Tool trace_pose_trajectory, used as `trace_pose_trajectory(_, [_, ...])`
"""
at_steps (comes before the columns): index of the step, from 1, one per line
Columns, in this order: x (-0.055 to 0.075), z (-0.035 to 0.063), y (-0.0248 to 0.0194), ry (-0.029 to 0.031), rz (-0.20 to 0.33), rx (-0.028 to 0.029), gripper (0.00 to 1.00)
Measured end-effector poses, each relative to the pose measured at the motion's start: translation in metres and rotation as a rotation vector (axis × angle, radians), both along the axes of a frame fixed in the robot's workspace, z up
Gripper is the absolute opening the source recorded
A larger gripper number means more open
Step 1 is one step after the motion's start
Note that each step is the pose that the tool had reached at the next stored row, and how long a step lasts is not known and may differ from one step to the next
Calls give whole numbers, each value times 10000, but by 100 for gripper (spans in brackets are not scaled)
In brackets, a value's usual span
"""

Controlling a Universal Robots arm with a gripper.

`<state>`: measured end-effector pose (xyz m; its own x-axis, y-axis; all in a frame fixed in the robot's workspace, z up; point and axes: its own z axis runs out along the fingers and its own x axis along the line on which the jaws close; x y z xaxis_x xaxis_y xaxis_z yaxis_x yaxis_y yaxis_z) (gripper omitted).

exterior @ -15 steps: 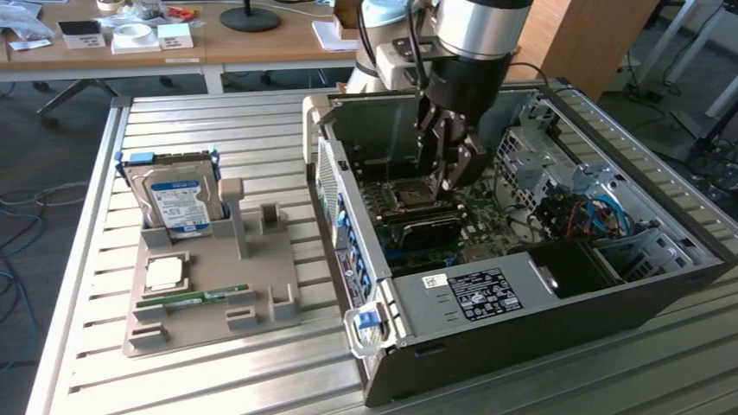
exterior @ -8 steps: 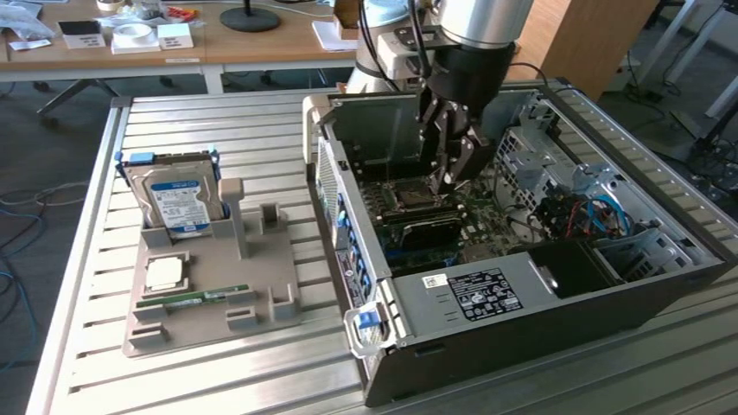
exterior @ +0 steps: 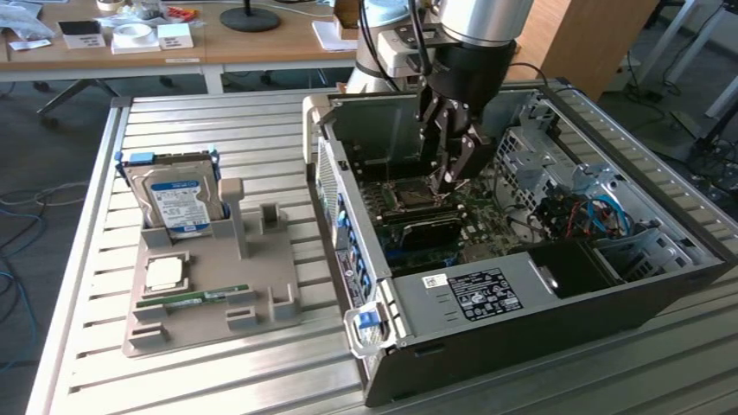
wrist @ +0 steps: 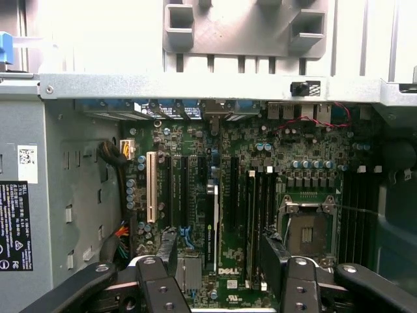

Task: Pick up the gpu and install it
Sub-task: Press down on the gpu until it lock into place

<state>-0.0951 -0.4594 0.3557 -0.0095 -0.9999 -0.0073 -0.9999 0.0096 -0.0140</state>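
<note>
Looks like you're nearly done: the gpu (wrist: pixel 212 222) is standing edge-on in a slot on the motherboard (wrist: pixel 247 195), inside the PC case (exterior: pixel 519 294). Your claw (exterior: pixel 452 164) hangs just above it, spread wide and empty. Can't tell if it's fully seated.

A robotics lab or workshop: an open computer case (exterior: pixel 519 251) lies on a slotted aluminium table (exterior: pixel 231 372) beside a grey parts fixture (exterior: pixel 207 303), with a cluttered wooden desk (exterior: pixel 231 39) and loose floor cables (exterior: pixel 23 207) behind.
</note>
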Motion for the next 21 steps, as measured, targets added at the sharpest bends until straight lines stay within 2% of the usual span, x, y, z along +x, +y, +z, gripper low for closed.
trace_pose_trajectory(8, [0, 0, 0, 0, 0, 0, 62])
trace_pose_trajectory(11, [0, 0, 0, 0, 0, 0, 44])
trace_pose_trajectory(14, [0, 0, 0, 0, 0, -1, 38])
trace_pose_trajectory(17, [0, 0, 0, 0, 0, 0, 20])
trace_pose_trajectory(18, [0, 0, 0, 0, 0, 0, 20])
trace_pose_trajectory(20, [0, 0, 0, 0, 0, 0, 11])
trace_pose_trajectory(21, [0, 0, 0, 0, 0, 0, 11])
